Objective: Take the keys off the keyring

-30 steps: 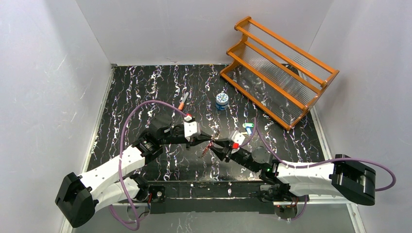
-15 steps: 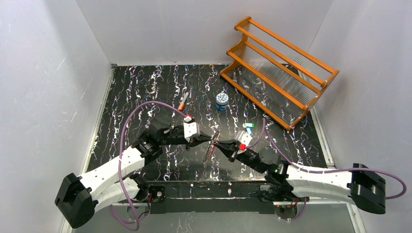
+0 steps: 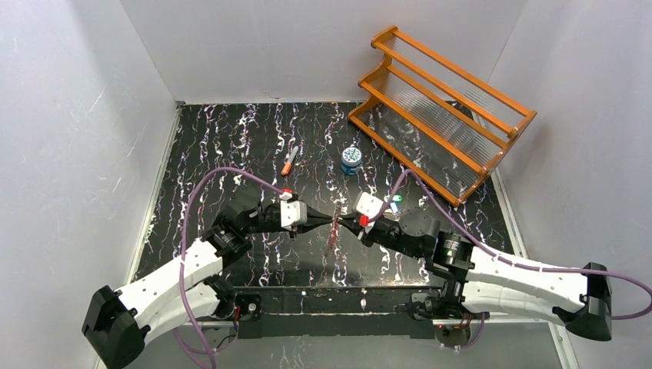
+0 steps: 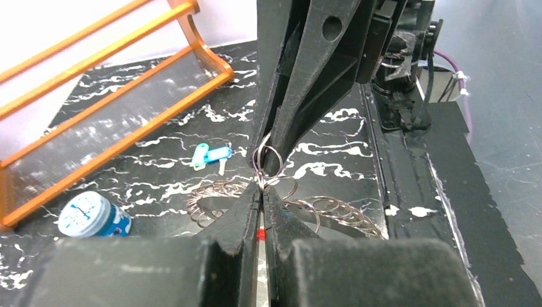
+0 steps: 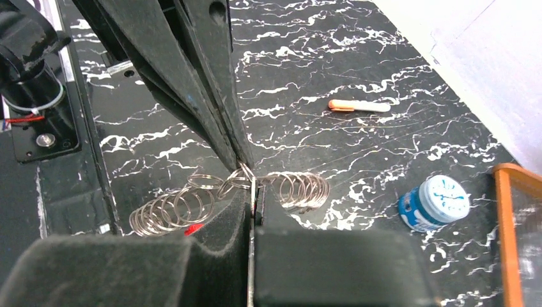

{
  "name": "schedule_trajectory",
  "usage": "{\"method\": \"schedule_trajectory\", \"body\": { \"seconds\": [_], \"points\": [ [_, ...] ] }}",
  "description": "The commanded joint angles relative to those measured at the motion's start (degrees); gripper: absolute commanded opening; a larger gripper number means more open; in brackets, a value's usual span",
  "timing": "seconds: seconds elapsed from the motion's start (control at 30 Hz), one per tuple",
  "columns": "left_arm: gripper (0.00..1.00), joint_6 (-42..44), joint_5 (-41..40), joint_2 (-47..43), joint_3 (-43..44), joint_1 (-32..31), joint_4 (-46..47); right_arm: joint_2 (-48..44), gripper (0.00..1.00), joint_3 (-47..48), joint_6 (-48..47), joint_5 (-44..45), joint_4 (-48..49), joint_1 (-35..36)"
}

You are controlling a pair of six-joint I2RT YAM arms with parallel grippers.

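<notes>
The keyring [image 3: 333, 229] is a silvery coiled wire loop held up between my two grippers above the middle of the mat. My left gripper [image 3: 321, 220] is shut on a wire ring at the loop's middle. In the left wrist view the coils [image 4: 332, 212] sag to both sides of my gripper [image 4: 262, 187], with the red section [image 4: 261, 235] below. My right gripper [image 3: 347, 222] is shut on the same spot from the other side. In the right wrist view the coils [image 5: 171, 208] spread beside my gripper [image 5: 253, 185]. I cannot make out any keys on the loop.
A small blue and green piece with a whitish blade [image 3: 394, 201] lies right of the grippers. A round blue tin [image 3: 351, 159] and an orange-tipped pen [image 3: 289, 160] lie further back. An orange wooden rack [image 3: 442, 100] fills the back right corner.
The right gripper has risen, and the left gripper has hardly moved. The keyring has turned from tilted to hanging edge-on between the two grippers.
</notes>
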Motion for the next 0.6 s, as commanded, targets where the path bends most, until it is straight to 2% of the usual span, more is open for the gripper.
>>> {"method": "schedule_trajectory", "body": {
  "seconds": [0.0, 0.13, 0.3, 0.37, 0.43, 0.5, 0.57],
  "points": [
    [0.00, -1.0, 0.1, 0.0, -0.6, 0.2, 4.4, 4.0, 0.01, 11.2, -6.4, -2.1, -9.5, -0.1],
    [0.00, -1.2, -2.4, 0.0, -1.4, 0.4, 5.5, 7.3, 0.01, 16.7, -10.1, 1.3, -18.2, -0.1],
    [0.32, -1.4, -8.3, -2.9, -1.7, 0.4, 3.3, 8.5, 0.01, 20.9, -13.2, -1.2, -24.6, -0.1],
    [0.58, -1.2, -10.9, -4.9, -1.7, 0.4, 1.9, 9.7, 0.01, 23.2, -14.6, -1.3, -28.1, -0.1],
    [0.74, -1.1, -12.3, -6.7, -1.6, 0.5, 0.7, 10.9, 0.01, 24.9, -16.1, 0.3, -30.8, -0.2],
    [0.84, -1.7, -13.3, -7.4, -1.7, 0.6, 1.1, 11.7, 0.01, 25.6, -17.4, 1.6, -32.1, -0.1],
    [0.87, -3.5, -13.5, -6.4, -1.5, 0.6, 2.3, 12.2, 0.01, 25.9, -18.1, 1.8, -32.5, -0.2]
  ]
}}
